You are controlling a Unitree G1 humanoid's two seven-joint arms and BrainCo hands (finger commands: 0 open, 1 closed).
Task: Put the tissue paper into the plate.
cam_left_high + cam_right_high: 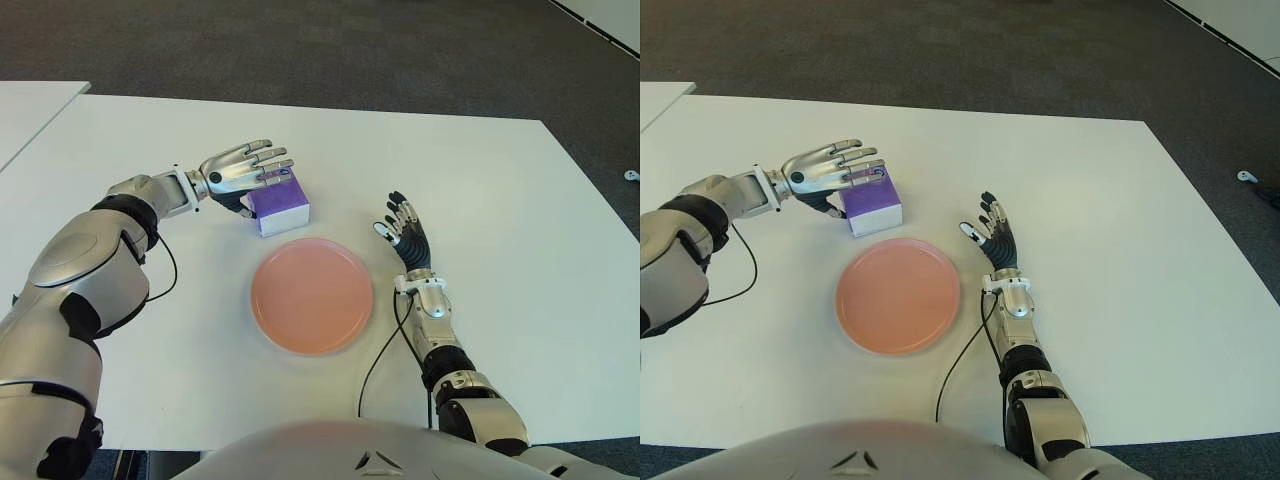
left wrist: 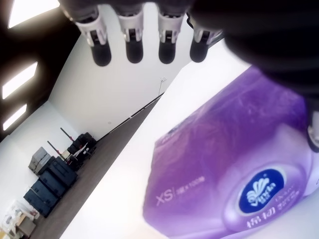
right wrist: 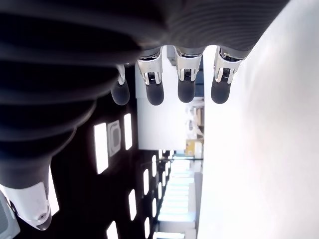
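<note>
A wide white table [image 1: 520, 200] spreads out in front of me, with a second white surface [image 1: 30, 110] just showing beyond its far left edge. On the table there is one round pink plate [image 1: 312, 296], lying bare near the middle, close to my body. Just past its far rim, a little to my left, sits a single purple tissue pack [image 1: 281, 203], near the plate's edge but not on it. My left hand [image 1: 243, 170] is over the pack's far left side, palm turned down, its four fingers [image 2: 134, 47] stretched out straight above the purple wrapper and my thumb down beside the pack's left edge; I have not closed on it, and I cannot tell whether my palm touches the top. From my left wrist the wrapper reads "XS" in pale letters, with a round dark blue emblem [image 2: 262, 191] carrying a white fan-like mark; the smaller print below it is too fine for me to read. My right hand [image 1: 405, 231] is to the right of the plate, fingers loosely extended and holding nothing.
</note>
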